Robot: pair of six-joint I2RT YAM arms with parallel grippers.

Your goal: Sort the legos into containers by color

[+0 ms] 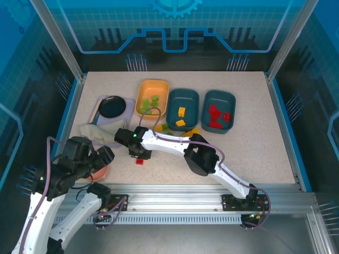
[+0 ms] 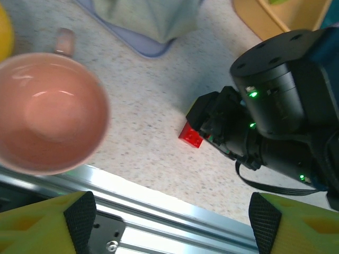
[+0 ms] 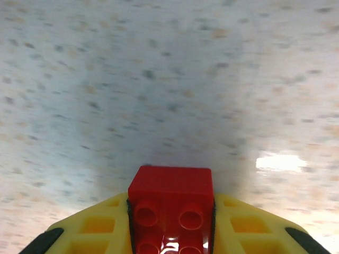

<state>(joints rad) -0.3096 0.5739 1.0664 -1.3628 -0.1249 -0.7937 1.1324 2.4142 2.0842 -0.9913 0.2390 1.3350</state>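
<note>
Arm stretched left; right pincer clamps red lego.

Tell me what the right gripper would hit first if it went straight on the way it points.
Probably the speckled tabletop. The right gripper, shut on a red lego, points at a bare patch of it with nothing else ahead. The gap is hard to judge.

Brick within the right hand
</note>
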